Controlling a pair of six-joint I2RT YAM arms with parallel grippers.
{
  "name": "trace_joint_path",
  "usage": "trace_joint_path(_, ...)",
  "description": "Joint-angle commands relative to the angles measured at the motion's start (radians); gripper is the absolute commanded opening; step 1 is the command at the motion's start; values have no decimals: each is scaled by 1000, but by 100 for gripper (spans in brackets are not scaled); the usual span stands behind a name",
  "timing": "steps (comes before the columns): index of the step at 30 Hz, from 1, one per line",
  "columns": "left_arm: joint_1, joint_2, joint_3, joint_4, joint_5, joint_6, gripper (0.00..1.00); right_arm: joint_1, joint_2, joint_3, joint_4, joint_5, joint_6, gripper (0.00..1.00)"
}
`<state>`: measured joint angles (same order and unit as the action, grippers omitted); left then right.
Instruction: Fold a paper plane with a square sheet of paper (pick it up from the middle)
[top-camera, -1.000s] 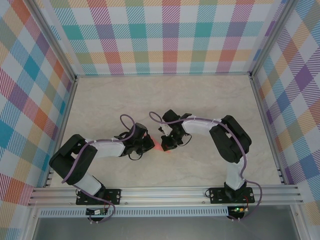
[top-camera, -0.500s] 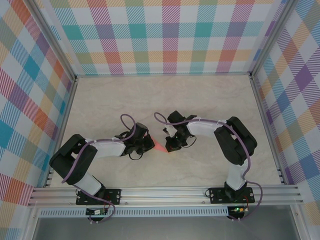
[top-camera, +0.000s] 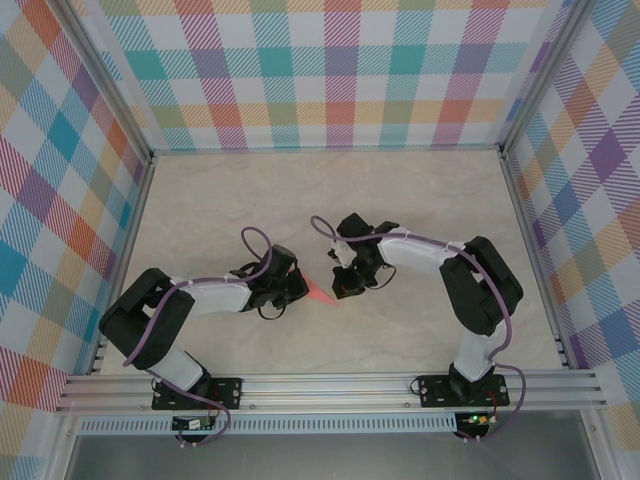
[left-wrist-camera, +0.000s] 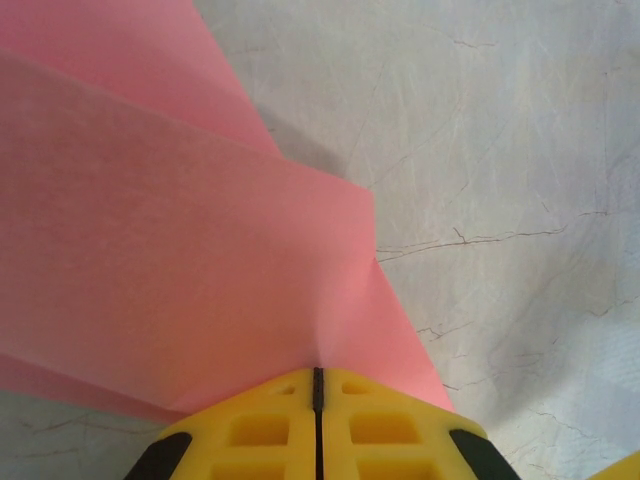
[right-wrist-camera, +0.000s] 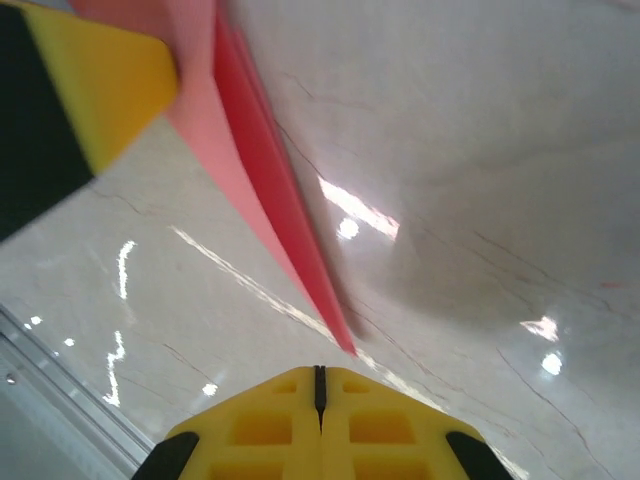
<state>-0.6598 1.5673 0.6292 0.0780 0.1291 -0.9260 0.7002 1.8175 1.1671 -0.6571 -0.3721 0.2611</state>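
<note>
Plane: paper plane (top-camera: 320, 293), salmon-pink and folded, sits between the two arms; nose towards the bench (top-camera: 420, 200)
Left fingers: left fingers (left-wrist-camera: 260, 430) pressed together on its rear edge
Right fingers: right fingers (right-wrist-camera: 380, 430) closed on nothing; just short of the nose
Risk: a push from the right could crumple the nose; thin paper may slip or tear
Surroundings: checked walls (top-camera: 340, 70) well apart; nothing in the way

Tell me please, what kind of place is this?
Probably a robot test cell in a laboratory: two arms bolted to an aluminium rail, a marble-look tabletop, and checked wall panels closing it on three sides.
</note>
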Motion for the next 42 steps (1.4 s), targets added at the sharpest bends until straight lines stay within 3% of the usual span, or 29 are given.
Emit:
trace_joint_path(1,11,45,-23,-140,-86,19,6,16,56,54,6,-69,11,0)
trace_joint_path(7,11,45,-20,-141,-87,19,6,24,121,70,17,-88,10,0)
trace_joint_path(15,11,42,-16,-160,-104,24,6,21,122,-13,-5,-24,-9,0)
trace_joint_path(21,11,44,-16,-178,-118,27,6,18,78,-91,-37,75,-2,0)
trace_joint_path(27,11,40,-13,-176,-114,42,6,15,-4,-132,-40,91,16,0)
trace_joint_path(32,11,29,-7,-153,-105,84,6,15,-46,-87,33,-12,36,0)
trace_joint_path(37,13,-3,-16,-84,-105,181,7,16,28,-12,151,-155,77,0)
trace_joint_path(42,19,-9,-10,-40,-83,294,7,16,116,59,190,-174,77,0)
